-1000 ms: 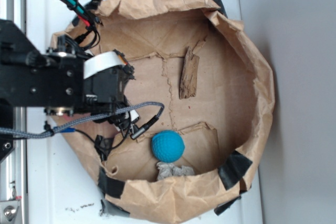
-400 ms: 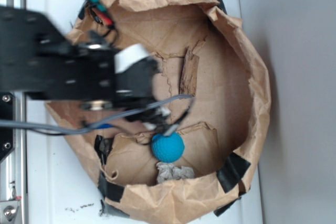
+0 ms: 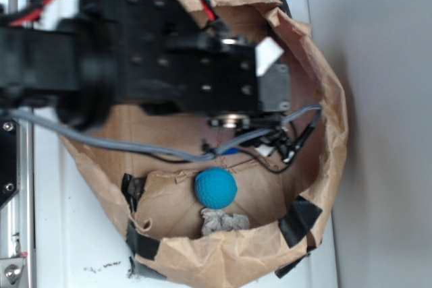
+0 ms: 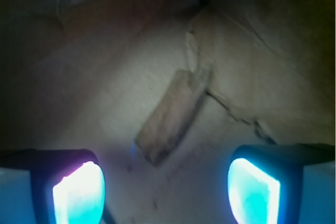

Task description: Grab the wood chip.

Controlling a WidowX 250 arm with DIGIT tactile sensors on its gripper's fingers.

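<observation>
1. Brown paper forms the bin [image 3: 324,99] we work in: a crumpled round wall with a cardboard floor, patched with black tape [image 3: 300,215] at the lower right of the exterior frame.
2. Our black arm [image 3: 155,65] reaches from the left edge across the upper half of that frame and covers most of the bin floor, so from outside we cannot see the wood chip.
3. Grey and black cables [image 3: 270,141] trail under the arm toward the right.
4. Lower centre of the exterior frame, the blue ball [image 3: 215,187] sits on the floor, with the grey-white wad [image 3: 225,220] just below it against the paper wall — both clear of the arm.
5. From the wrist view, the wood chip [image 4: 175,115] lies flat on the cardboard at the centre of the frame, tilted so its jagged end points to the upper right and its blunt end to the lower left.
6. Our gripper [image 4: 165,190] is spread wide: one glowing fingertip [image 4: 79,192] sits at the lower left of the wrist frame, the other at the lower right, nothing between them.
7. We see the chip above the gap between the fingers, untouched by either — how high we hang over it we cannot tell.
</observation>
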